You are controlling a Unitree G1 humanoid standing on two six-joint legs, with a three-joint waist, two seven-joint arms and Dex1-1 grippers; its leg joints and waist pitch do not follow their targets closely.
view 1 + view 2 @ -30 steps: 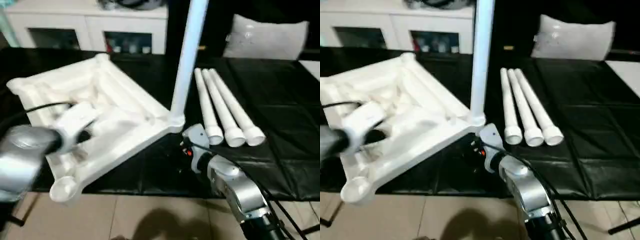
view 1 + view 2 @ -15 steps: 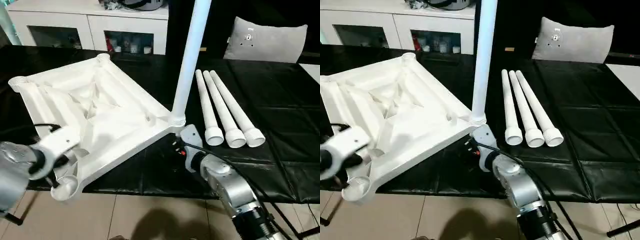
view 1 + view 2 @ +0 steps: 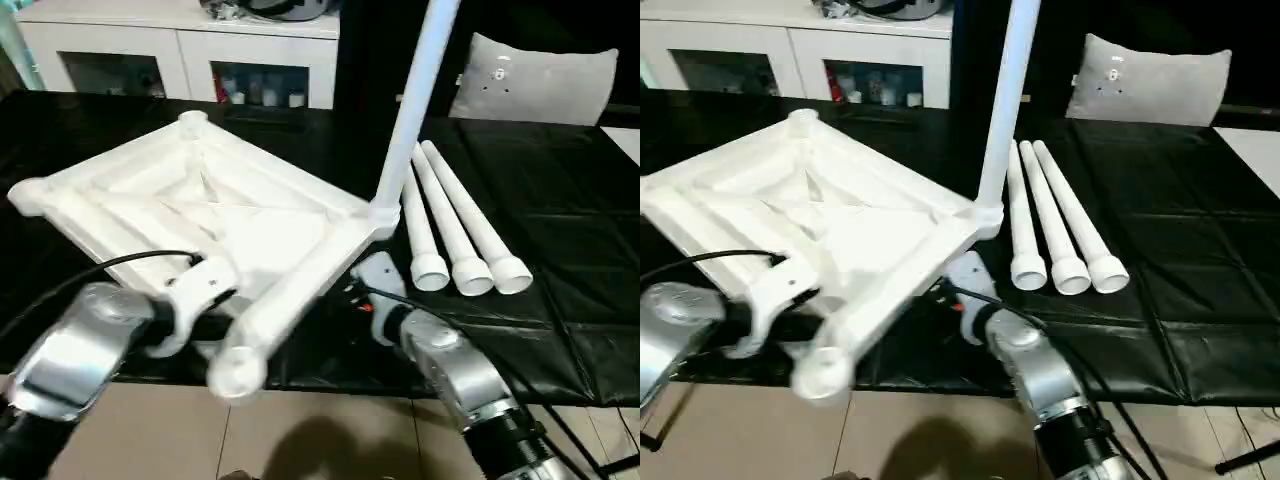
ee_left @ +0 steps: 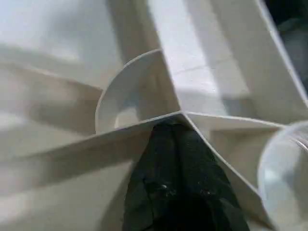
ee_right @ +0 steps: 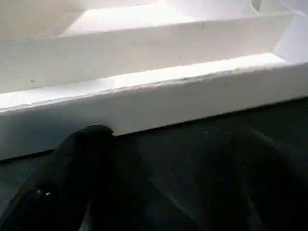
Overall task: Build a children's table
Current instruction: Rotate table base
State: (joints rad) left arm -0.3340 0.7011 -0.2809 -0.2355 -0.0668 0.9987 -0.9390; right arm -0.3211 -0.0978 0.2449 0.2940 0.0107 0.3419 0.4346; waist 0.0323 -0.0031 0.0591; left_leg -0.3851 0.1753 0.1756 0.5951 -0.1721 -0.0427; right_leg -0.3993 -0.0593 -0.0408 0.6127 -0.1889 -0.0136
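The children's table top (image 3: pixel 200 200) lies upside down and tilted on the black surface, ribbed underside up. One leg (image 3: pixel 415 100) stands in its right corner socket and leans right. Three loose legs (image 3: pixel 450 220) lie side by side to the right. My left gripper (image 4: pixel 169 130) is shut, its fingertips pressed into a rib junction near the front corner socket (image 3: pixel 235 370). My right gripper (image 5: pixel 163 183) is open, low on the black surface just under the top's edge (image 5: pixel 154 96), near the corner with the leg. Nothing is between its fingers (image 5: pixel 82 168).
A white cabinet (image 3: pixel 180 50) stands behind the table and a grey cushion (image 3: pixel 535 80) lies at the back right. The black cover (image 3: pixel 560 200) runs to the front edge, where the front corner socket overhangs the tiled floor (image 3: pixel 300 440).
The table top has swung round: its front corner moved right and the standing leg's corner shifted right and back. My left arm moved right with it. The loose legs stayed put.
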